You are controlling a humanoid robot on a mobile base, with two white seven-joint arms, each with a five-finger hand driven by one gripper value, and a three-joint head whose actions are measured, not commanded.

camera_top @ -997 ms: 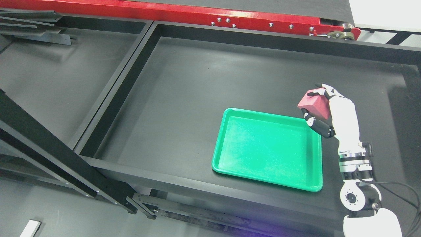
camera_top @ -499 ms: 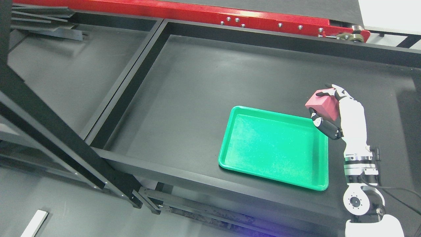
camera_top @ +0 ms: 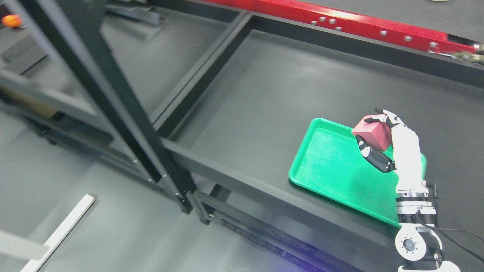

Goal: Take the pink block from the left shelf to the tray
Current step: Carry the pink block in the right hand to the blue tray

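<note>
Even overhead light, soft sheen on black table — left side motion-blurred, right sharper.

A big dark grey table with low black walls around it has one green tray lying flat on it, close to the front edge.

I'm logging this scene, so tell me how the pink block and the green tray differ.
The pink block is a small chunky cube; the green tray is wide, flat and shallow with a raised rim. The block is held up, tilted, in the right hand; the tray lies flat on the black table. Both are plain, single-coloured.
</note>
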